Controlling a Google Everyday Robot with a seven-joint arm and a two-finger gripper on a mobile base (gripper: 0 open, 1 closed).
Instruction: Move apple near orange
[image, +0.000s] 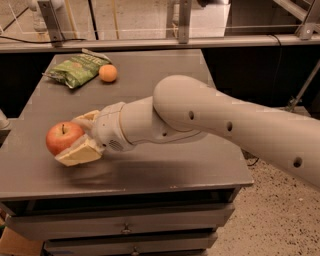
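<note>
Camera view: the cream-coloured two-finger hand sits over the front-left part of the grey flat-topped surface, clenched on the round red apple with yellowish patches and a short dark stem. One finger lies against the apple's near side and the other wraps its far side, so the fruit is cradled stem-up; this hold appears to keep it from rolling out. A shadow beneath suggests the apple is clear of the surface. The small smooth orange rests at the back-left, just beside a green crinkled snack bag, well apart from the apple. Transport toward the orange is not yet done. Release beside the orange, clear of the bag.
</note>
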